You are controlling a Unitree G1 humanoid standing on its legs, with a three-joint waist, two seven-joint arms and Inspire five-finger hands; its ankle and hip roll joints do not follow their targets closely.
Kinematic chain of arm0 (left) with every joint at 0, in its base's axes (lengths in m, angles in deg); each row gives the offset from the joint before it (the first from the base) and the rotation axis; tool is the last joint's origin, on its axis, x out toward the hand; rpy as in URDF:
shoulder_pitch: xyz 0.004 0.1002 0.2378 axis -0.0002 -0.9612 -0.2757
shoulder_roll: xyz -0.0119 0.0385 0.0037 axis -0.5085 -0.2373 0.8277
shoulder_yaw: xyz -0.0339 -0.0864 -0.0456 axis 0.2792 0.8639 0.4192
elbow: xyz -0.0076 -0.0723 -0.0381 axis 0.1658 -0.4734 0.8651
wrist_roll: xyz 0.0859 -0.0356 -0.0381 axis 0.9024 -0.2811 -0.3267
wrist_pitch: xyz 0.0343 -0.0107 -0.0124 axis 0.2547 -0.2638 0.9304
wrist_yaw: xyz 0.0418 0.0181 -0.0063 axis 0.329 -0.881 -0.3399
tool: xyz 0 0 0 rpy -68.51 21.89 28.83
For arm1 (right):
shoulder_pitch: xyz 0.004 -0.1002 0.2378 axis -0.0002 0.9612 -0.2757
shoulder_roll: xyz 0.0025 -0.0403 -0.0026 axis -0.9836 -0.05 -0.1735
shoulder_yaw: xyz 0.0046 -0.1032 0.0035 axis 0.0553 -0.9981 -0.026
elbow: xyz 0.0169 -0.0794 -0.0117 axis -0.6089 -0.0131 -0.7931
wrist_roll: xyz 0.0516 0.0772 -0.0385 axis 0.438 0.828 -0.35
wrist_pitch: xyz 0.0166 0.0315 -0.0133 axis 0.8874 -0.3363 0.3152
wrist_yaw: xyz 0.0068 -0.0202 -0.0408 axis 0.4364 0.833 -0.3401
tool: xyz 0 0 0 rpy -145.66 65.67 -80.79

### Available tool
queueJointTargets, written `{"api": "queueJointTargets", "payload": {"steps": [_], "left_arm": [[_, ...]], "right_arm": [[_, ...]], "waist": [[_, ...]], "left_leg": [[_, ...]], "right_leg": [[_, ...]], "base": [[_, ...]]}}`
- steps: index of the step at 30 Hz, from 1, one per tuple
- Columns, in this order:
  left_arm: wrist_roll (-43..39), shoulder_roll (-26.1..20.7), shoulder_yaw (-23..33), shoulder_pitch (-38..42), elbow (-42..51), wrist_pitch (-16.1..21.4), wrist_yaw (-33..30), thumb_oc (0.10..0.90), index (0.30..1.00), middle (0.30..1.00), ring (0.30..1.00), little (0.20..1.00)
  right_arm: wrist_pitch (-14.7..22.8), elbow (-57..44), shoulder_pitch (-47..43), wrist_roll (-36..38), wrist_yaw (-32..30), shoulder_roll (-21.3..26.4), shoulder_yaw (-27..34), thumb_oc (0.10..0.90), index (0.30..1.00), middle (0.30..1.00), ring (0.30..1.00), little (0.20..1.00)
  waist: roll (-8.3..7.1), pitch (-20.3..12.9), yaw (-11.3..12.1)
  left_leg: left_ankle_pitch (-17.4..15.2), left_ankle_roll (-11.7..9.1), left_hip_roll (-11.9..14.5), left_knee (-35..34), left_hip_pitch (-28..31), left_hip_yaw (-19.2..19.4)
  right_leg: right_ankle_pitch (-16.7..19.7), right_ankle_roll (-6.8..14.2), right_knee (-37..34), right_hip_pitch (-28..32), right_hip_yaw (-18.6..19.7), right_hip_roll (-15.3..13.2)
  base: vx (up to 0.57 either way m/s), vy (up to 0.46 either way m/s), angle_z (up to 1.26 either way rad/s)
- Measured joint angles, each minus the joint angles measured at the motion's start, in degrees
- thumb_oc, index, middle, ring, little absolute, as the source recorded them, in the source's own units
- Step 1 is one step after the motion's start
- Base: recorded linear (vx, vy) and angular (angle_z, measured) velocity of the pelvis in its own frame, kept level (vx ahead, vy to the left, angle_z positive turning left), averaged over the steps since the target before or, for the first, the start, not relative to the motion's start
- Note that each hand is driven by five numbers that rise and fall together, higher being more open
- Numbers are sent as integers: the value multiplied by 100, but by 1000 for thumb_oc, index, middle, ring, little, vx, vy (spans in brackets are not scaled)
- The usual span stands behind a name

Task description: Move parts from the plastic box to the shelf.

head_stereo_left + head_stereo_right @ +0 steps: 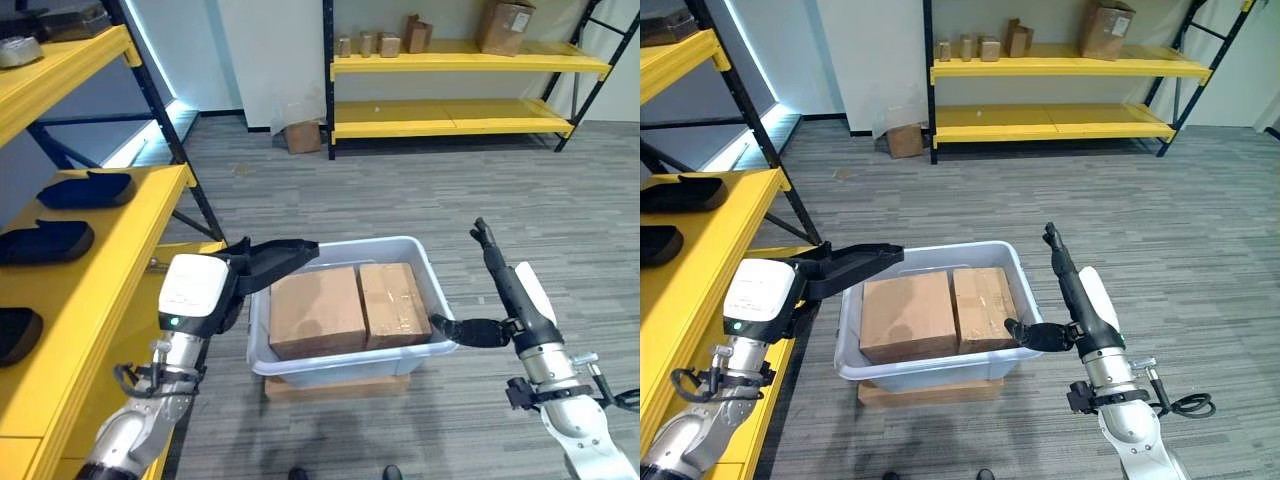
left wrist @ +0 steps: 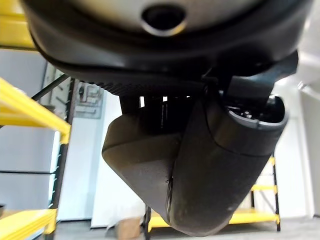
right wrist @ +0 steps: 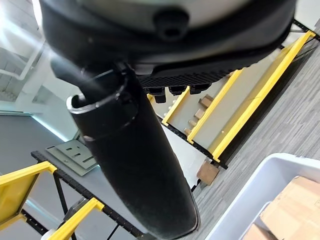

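With my left hand (image 1: 275, 258) closed and right hand (image 1: 500, 290) spread, both empty over the pale plastic box (image 1: 425, 262), I'd lower evenly onto the larger brown cardboard carton (image 1: 315, 311).

head pair looking down, sharing plastic box (image 1: 345, 362), wrist cameras close-up

bright even light | window glare left | wrist views blurred
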Motion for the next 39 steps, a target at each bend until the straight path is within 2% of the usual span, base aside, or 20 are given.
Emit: {"api": "queueJointTargets", "payload": {"steps": [5,7,9,11,12,15,16,17,18,19,20,21,22,23,24,25,28,33,36,39], "left_arm": [[-11,271,524,-375,510,27,-248,400,300,300,300,300],[-13,298,530,-391,536,15,-250,400,300,300,300,300],[-13,308,442,-319,513,11,-251,400,300,300,300,300],[-12,301,307,-277,487,31,-257,400,300,300,300,300],[-8,253,259,-262,423,34,-279,400,300,300,300,300],[-13,241,272,-229,391,-23,-370,400,300,300,300,300],[-26,377,211,31,189,24,-452,400,300,300,300,300],[-23,369,100,242,6,44,-447,400,300,300,300,300],[-33,366,100,235,78,42,-470,400,300,300,300,300],[-60,336,106,278,133,42,-479,400,300,300,300,300],[-77,320,96,347,137,76,-484,400,300,300,300,300],[-78,334,83,383,153,80,-483,400,300,300,300,300],[-96,340,77,402,182,80,-490,400,300,300,300,300],[-130,309,79,450,181,84,-492,400,300,300,300,300],[-160,304,51,470,175,37,-493,400,300,300,300,300],[-179,303,40,466,175,24,-496,400,300,300,300,300],[-188,291,80,418,177,-40,-552,400,300,300,300,300],[-193,282,561,65,207,-183,-635,400,300,300,300,300],[-190,283,658,1,208,-199,-738,400,300,300,300,300],[-192,282,755,-7,212,-233,-901,400,300,300,300,300]], "right_arm": [[37,-22,-224,-2,44,53,-398,900,1000,1000,1000,1000],[41,-29,-505,-9,35,171,-659,900,1000,1000,1000,1000],[60,-30,-926,-19,-50,250,-893,900,1000,1000,1000,1000],[87,-26,-1354,-36,-137,500,-1041,900,1000,1000,1000,1000],[123,-24,-1490,-139,-153,445,-1029,900,1000,1000,1000,1000],[330,-71,-1497,-194,-221,376,-979,900,1000,1000,1000,1000],[255,-45,-1580,-253,-366,391,-1018,900,1000,1000,1000,1000],[201,-63,-1438,-250,-433,209,-985,900,1000,1000,1000,1000],[206,-194,-1394,-249,-507,149,-966,900,1000,1000,1000,1000],[239,-277,-1401,-249,-559,106,-913,900,1000,1000,1000,1000],[248,-311,-1371,-248,-592,32,-859,900,1000,1000,1000,1000],[226,-306,-1344,-247,-600,11,-838,900,1000,1000,1000,1000],[219,-283,-1301,-248,-596,12,-782,900,1000,1000,1000,1000],[220,-263,-1243,-247,-596,-46,-708,900,1000,1000,1000,1000],[210,-265,-1061,-237,-617,-125,-672,900,1000,1000,1000,1000],[216,-269,-931,-233,-612,-116,-635,900,1000,1000,1000,1000],[216,-230,-874,-224,-555,-195,-650,900,1000,1000,1000,1000],[212,-224,-914,-223,-518,-392,-666,900,1000,1000,1000,1000],[198,-221,-911,-228,-522,-486,-665,900,1000,1000,1000,1000],[185,-164,-919,-252,-529,-564,-714,900,1000,1000,1000,1000]], "waist": [[22,-11,234],[43,-3,418],[91,29,584],[219,127,677],[98,210,765],[-132,328,771],[-235,566,631],[-427,620,345],[-452,554,402],[-327,552,416],[-230,559,351],[-143,556,205],[-80,554,240],[-74,555,286],[-152,496,368],[-157,434,428],[-161,326,654],[-256,223,990],[-311,191,1079],[-478,88,1214]], "left_leg": [[181,-269,411,19,7,-54],[336,-497,608,26,-84,-234],[653,-709,810,8,-321,-493],[642,-632,981,64,-410,-353],[411,-545,997,419,-461,-310],[254,-676,1145,627,-290,-324],[-323,-314,1282,2683,-665,-137],[-811,-263,1489,5077,-1183,294],[-1070,-365,1353,5057,-992,278],[-1181,-349,1375,4822,-842,227],[-1307,-351,1399,4228,-627,259],[-1420,-384,1390,3237,-281,417],[-1545,-473,1150,2233,196,517],[-1569,-513,1005,1741,395,612],[-1393,-396,656,1289,476,497],[-1308,-277,449,1097,473,377],[-1194,-135,118,999,378,95],[-1054,-32,-169,921,297,-265],[-995,70,-333,824,300,-475],[-964,159,-560,789,207,-584]], "right_leg": [[-177,-280,337,-123,-52,428],[-194,-430,393,-154,-126,658],[-174,-687,428,-174,-507,859],[-208,-916,569,-197,-929,938],[-360,-985,600,-253,-983,880],[-380,-944,779,-439,-951,730],[-232,-1141,935,-342,-1505,447],[-290,-1106,780,-217,-1896,242],[-313,-992,916,-408,-1904,102],[-283,-944,985,-546,-1997,111],[-172,-902,1057,-565,-2176,93],[-258,-892,1163,-583,-2347,42],[-397,-743,1468,-716,-2378,-138],[-408,-689,1605,-750,-2404,-271],[-341,-522,1723,-755,-2512,-566],[-281,-383,1717,-743,-2533,-758],[-114,-155,1551,-669,-2412,-1017],[81,3,1282,-435,-2426,-1198],[129,103,1269,-326,-2496,-1362],[200,212,1243,-277,-2586,-1573]], "base": [[-180,-329,-1],[-160,-197,25],[-140,-118,76],[-43,-19,94],[-2,-1,73],[-422,-212,57],[2,29,144],[43,143,145],[10,186,119],[32,166,50],[45,160,87],[55,212,103],[54,272,94],[42,231,80],[34,196,89],[45,260,91],[25,190,67],[31,280,50],[29,217,46],[47,266,29]]}}
